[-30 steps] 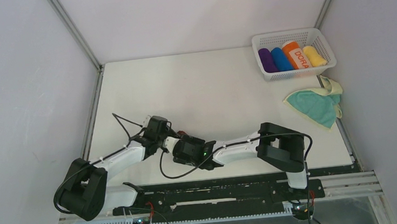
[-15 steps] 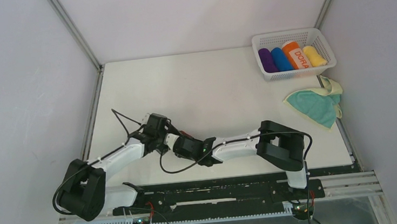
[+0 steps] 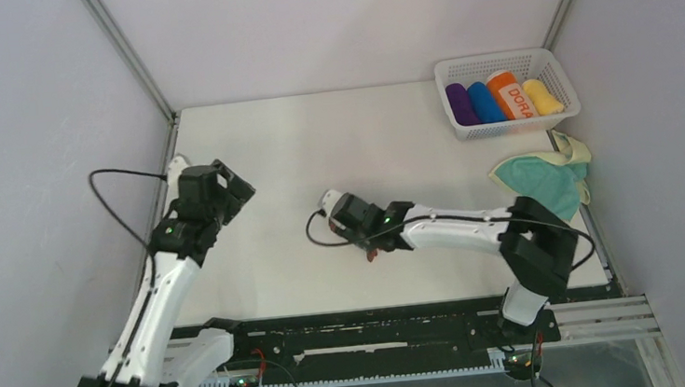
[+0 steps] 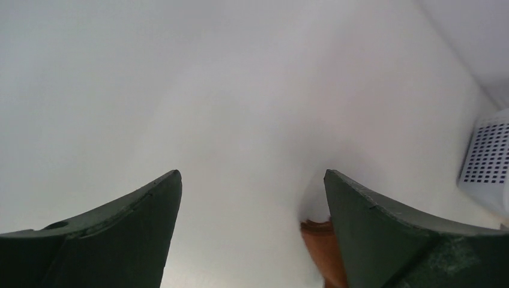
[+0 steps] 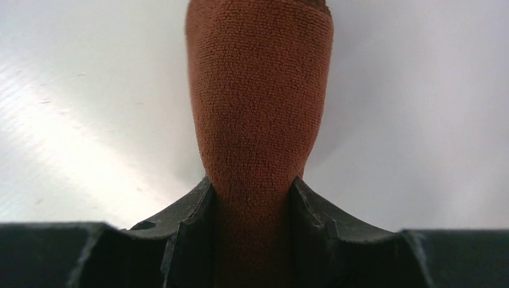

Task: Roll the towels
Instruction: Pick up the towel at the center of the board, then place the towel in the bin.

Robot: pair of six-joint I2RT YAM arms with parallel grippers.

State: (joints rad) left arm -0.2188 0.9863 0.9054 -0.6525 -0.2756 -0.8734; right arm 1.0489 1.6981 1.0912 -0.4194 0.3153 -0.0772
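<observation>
The rust-brown towel [image 5: 258,108] is gripped by the right hand [image 5: 252,195], and its two fingers are pressed against the sides of the cloth. In the right wrist view the towel is seen as a compact oblong bundle that reaches forward past the fingertips, over the white counter [image 3: 363,145]. Whether it is touched by the counter cannot be told. In the top view this hand is found near the middle of the counter, somewhat toward the near edge, and only a small piece of the brown cloth is visible under it.

The left hand [image 3: 233,186] is seen at the left side of the counter, well apart from the right one. Its fingers are spread wide and nothing is held between them.

The teal towel [image 3: 539,186] is laid crumpled at the right edge of the counter, with its pale yellow side shown at the borders. It is placed just beside the white basket [image 3: 515,125], on the near side of it. In the basket four rolls [image 3: 484,101] are packed side by side: purple, blue, orange and yellow.
</observation>
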